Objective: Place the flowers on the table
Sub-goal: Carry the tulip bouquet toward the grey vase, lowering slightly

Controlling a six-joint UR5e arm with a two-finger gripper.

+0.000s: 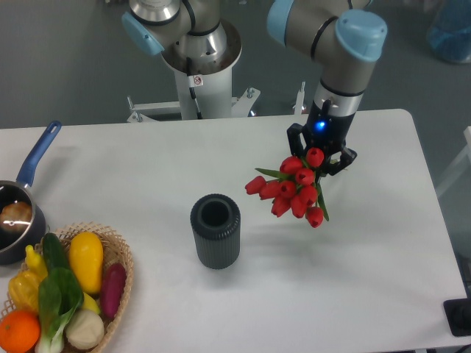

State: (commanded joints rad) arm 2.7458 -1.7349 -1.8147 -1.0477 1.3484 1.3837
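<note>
We note flowers (291, 193) right of vase (215, 231), held at gripper (321, 156), buds hanging over table (383, 272). Vase stands mid-table. Basket (112, 243) at front left corner, vegetables (62, 287) inside (heaped together). Pan (18, 220) just behind basket, at left edge. Robot base (199, 66) behind table's far edge.
</note>
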